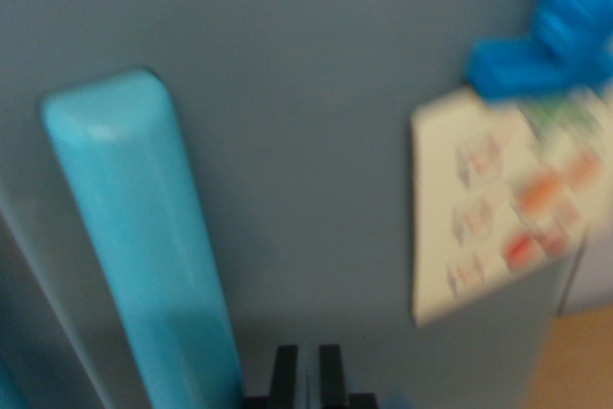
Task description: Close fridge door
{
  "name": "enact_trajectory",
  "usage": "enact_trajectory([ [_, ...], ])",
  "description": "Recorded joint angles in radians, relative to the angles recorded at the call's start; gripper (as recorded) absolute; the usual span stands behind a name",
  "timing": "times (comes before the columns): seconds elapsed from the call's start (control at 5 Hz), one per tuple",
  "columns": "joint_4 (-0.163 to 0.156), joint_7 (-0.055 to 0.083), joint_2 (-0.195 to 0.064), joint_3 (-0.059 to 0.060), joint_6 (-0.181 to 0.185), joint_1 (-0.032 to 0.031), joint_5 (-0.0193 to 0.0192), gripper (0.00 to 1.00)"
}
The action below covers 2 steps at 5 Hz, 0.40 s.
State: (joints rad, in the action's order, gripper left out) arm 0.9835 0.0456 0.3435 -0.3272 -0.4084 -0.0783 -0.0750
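Note:
The grey fridge door point(306, 141) fills most of the blurred wrist view, very close to the camera. A light blue door handle point(144, 246) runs from upper left down toward the bottom middle. My gripper point(306, 375) shows at the bottom edge as two black fingertips point(283, 375) standing close together with a thin gap, right beside the handle's lower end. Nothing is visible between the fingertips. Whether they touch the door is hidden by blur.
A white paper sheet point(488, 208) with small coloured pictures hangs on the door at the right, held under a bright blue magnet point(551, 35). A strip of tan floor point(579, 361) shows at the bottom right.

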Motion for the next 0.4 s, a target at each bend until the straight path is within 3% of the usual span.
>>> enact_trajectory([
  [0.2,0.0,0.0,0.0,0.0,0.0,0.0,0.0,1.0],
  [0.4,0.053,0.0,-0.051,0.022,0.0,0.0,0.0,1.0],
])
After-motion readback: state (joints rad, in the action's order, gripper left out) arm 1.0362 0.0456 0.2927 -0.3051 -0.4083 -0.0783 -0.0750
